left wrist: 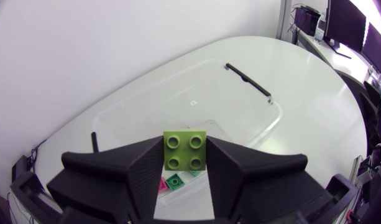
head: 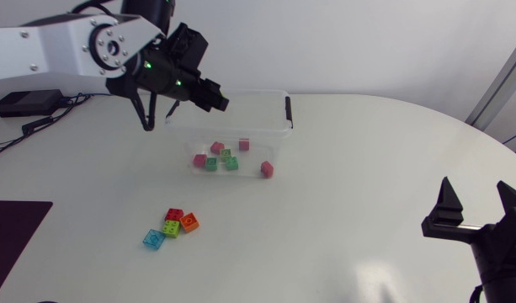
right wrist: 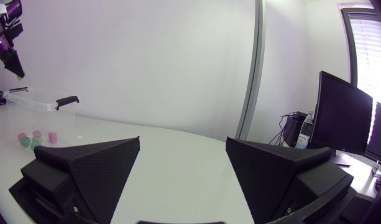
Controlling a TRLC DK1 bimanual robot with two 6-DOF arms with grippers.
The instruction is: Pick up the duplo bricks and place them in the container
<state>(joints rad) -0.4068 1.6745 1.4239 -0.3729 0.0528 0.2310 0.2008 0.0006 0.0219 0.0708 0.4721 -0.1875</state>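
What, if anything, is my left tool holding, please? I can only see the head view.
Observer: Your left tool is shut on a lime-green square plastic brick with four studs, one finger on each side.
Operator: Thank you; what lies beneath it?
Observer: The left wrist view shows the clear plastic container beneath it, with a small green brick lying inside, below the held one.

Some bricks (head: 217,157) lie in the container (head: 249,94), a brick cluster (head: 173,225) before it.
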